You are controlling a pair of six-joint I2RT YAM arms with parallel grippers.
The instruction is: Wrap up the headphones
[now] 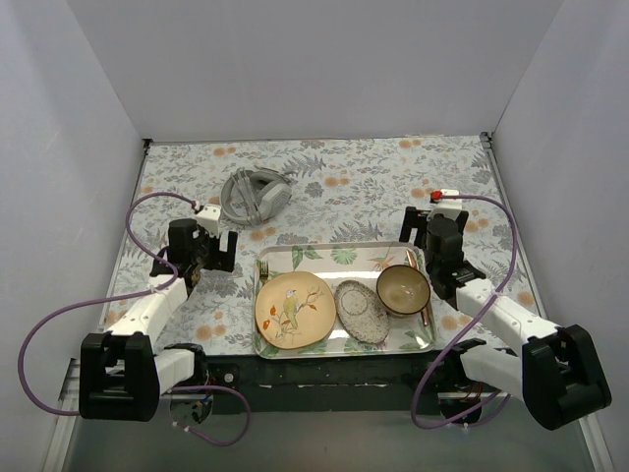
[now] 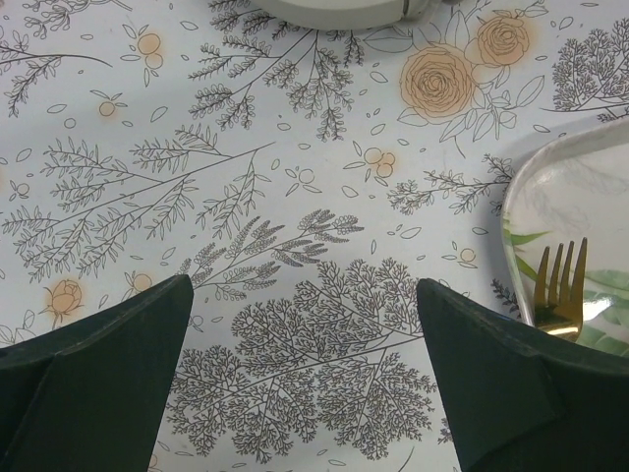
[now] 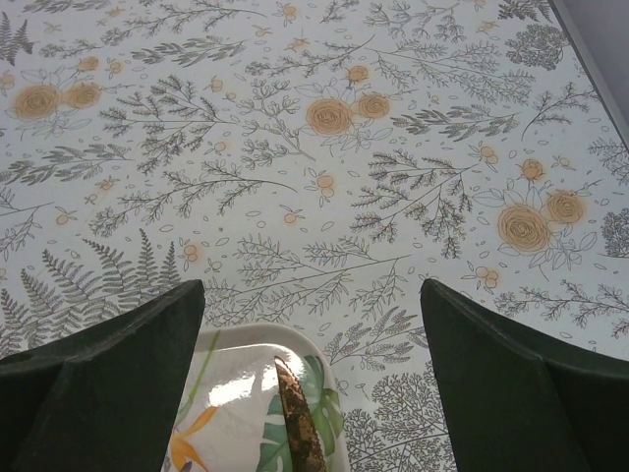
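The light grey headphones [image 1: 255, 195] lie folded on the floral tablecloth at the back left, cable bundled on them. Only their near edge [image 2: 339, 10] shows at the top of the left wrist view. My left gripper [image 1: 217, 243] is open and empty, just in front of and left of the headphones, over bare cloth [image 2: 305, 315]. My right gripper [image 1: 421, 228] is open and empty, above the far right corner of the tray [image 3: 246, 364], far from the headphones.
A leaf-print tray [image 1: 295, 254] sits at the front middle with a bird plate [image 1: 293, 309], a speckled oval dish [image 1: 361, 311], a bowl [image 1: 403, 288], a gold fork [image 2: 560, 290] and a knife [image 3: 298, 418]. White walls enclose three sides.
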